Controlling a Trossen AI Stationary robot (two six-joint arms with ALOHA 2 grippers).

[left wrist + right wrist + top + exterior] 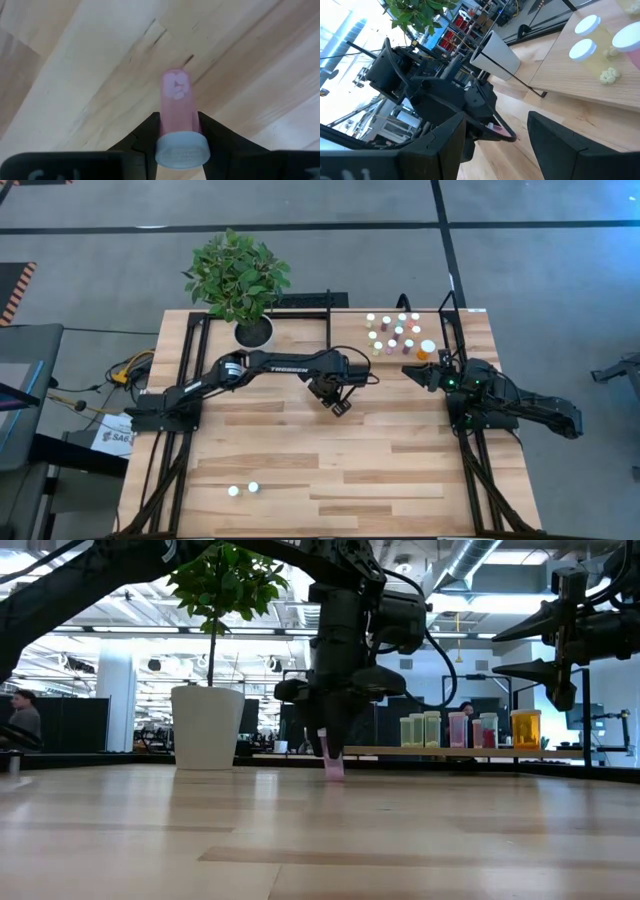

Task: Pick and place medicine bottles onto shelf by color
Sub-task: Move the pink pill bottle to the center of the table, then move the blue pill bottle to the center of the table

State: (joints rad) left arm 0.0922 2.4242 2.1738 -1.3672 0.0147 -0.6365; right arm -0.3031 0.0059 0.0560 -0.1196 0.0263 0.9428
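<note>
Pink bottle [176, 107], white-capped, sits clamped between my left gripper's [177, 131] fingers; the left wrist view shows pills inside it, which the overhead view hides under the arm. From table height its base touches the surface [300, 840] mid-table. Farther back, my right gripper [418, 374] hangs beside the shelf [440, 340], fingers apart, empty. Bottles [395, 332] crowd that shelf, and a potted plant [238, 278] stands at the back.
</note>
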